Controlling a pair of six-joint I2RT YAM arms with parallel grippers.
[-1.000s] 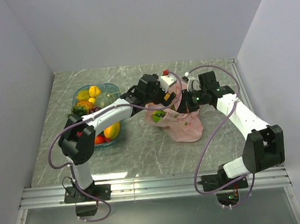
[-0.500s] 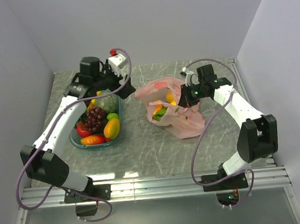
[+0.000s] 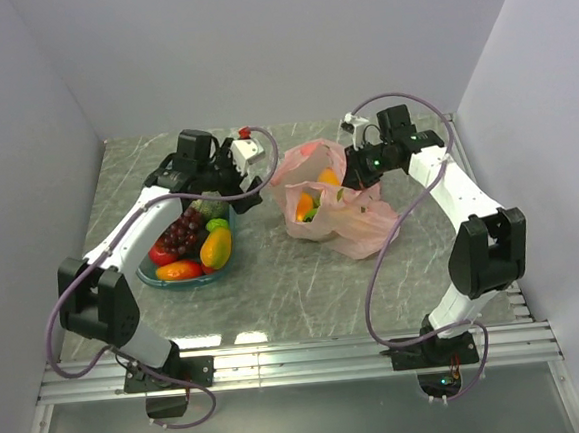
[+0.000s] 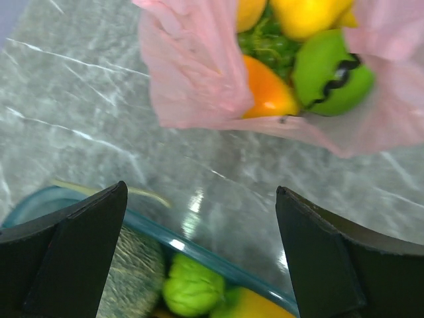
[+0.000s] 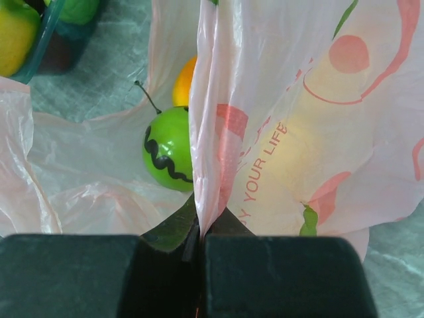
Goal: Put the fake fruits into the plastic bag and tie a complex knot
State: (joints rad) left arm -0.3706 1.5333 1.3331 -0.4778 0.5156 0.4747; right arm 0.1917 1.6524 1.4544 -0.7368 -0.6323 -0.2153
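Note:
The pink plastic bag [image 3: 342, 217] lies right of centre with its mouth toward the tray. It holds a green apple [image 5: 169, 149], an orange piece [image 4: 265, 91] and yellow fruit [image 4: 301, 13]. My right gripper [image 3: 354, 176] is shut on the bag's rim [image 5: 211, 165] and holds it up. My left gripper [image 3: 250, 187] is open and empty over the tray's right rim, between tray and bag; its fingers [image 4: 69, 262] frame a small green fruit [image 4: 192, 288]. Purple grapes [image 3: 180, 228], a mango [image 3: 215, 248] and red pieces [image 3: 162, 254] lie in the tray.
The clear teal tray [image 3: 146, 273] stands at the left of the grey marble table, its rim also in the left wrist view [image 4: 218, 260]. A netted grey-green fruit [image 4: 132, 278] lies in it. White walls close in the left, back and right sides.
My left gripper left the bag, swung over the tray's far end, and now hangs open at the tray's right rim. My right gripper moved back and up with the bag's rim.

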